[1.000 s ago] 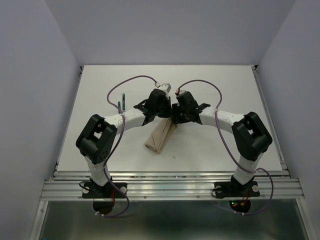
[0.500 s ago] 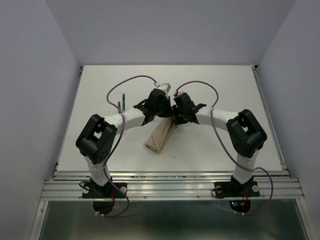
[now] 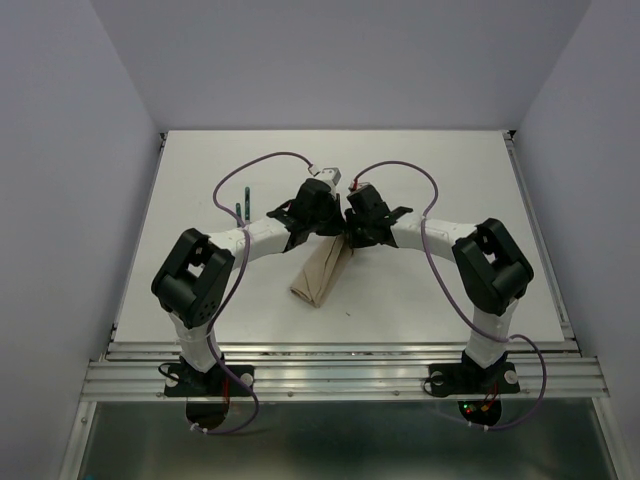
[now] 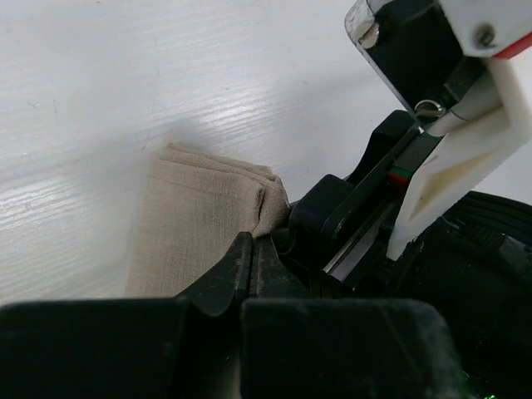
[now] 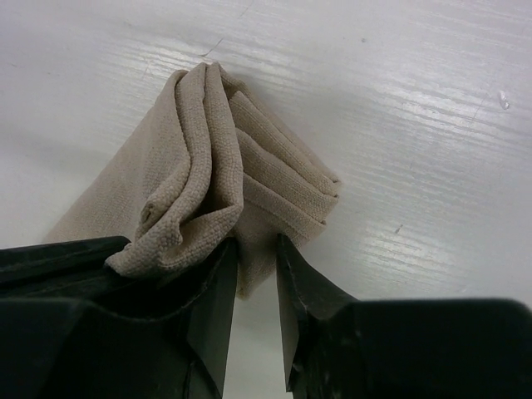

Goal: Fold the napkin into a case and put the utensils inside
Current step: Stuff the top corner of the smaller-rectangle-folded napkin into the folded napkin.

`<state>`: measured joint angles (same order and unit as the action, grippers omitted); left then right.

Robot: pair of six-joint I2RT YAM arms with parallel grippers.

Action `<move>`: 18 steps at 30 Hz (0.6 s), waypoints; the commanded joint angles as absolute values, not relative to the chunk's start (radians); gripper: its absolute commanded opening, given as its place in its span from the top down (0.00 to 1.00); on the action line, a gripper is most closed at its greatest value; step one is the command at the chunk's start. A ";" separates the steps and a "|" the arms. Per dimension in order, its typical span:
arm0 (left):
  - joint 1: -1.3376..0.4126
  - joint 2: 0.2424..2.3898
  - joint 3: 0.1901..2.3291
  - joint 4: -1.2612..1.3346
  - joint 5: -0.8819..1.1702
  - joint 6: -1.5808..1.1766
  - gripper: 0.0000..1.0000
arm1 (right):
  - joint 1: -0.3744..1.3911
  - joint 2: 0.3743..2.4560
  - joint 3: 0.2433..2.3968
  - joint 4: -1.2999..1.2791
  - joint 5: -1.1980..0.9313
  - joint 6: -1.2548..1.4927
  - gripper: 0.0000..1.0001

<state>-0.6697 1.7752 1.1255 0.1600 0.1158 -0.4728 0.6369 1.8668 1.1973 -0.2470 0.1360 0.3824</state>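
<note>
1. Far left on the white table: the utensils, visible in the top view only as slim dark green handles. Lie well apart from the cloth but right beside the left arm. Too small there to count or to make out any tines.
2. Next, the left gripper, reaching in from the left over the middle of the table. Shows its two fingers pressed almost flat together in the wrist view, with only a hairline between them. Pinches a raised corner of the cloth at the very tips, with the fabric lifted off the table there.
3. Under and between both grippers, the napkin: beige-tan, folded into a narrow layered oblong. Runs from near-left to far-right in the top view, with its near end flat on the table and its far end hidden beneath the grippers. Shows several stacked edges at that far end in both wrist views.
4. Rightmost, the right gripper, just beside the left one, nearly touching it over the far end of the cloth. Holds its fingers a narrow slot apart, with a hanging layer of cloth filling the slot near the tips. Has beside it a bunched fold held up by the left gripper, with the rest of the folded stack spread on the table beyond.
</note>
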 commanded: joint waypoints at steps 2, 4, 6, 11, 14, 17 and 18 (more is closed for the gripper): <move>-0.670 1.724 1.120 0.206 0.137 -0.479 1.00 | 0.649 1.881 1.244 -0.215 0.156 0.405 0.78; -0.670 1.726 1.118 0.206 0.138 -0.477 1.00 | 0.649 1.876 1.243 -0.213 0.166 0.408 0.84; -0.672 1.727 1.120 0.203 0.138 -0.477 1.00 | 0.649 1.872 1.243 -0.213 0.187 0.419 0.92; -0.670 1.744 1.127 0.187 0.140 -0.479 1.00 | 0.649 1.841 1.223 -0.207 0.224 0.449 0.99; -0.670 1.762 1.135 0.164 0.144 -0.480 1.00 | 0.649 1.829 1.203 -0.193 0.241 0.474 0.99; -0.672 1.776 1.124 0.163 0.167 -0.476 1.00 | 0.649 1.815 1.186 -0.183 0.265 0.500 0.99; -0.670 1.781 1.123 0.161 0.176 -0.474 1.00 | 0.649 1.810 1.180 -0.178 0.267 0.505 0.99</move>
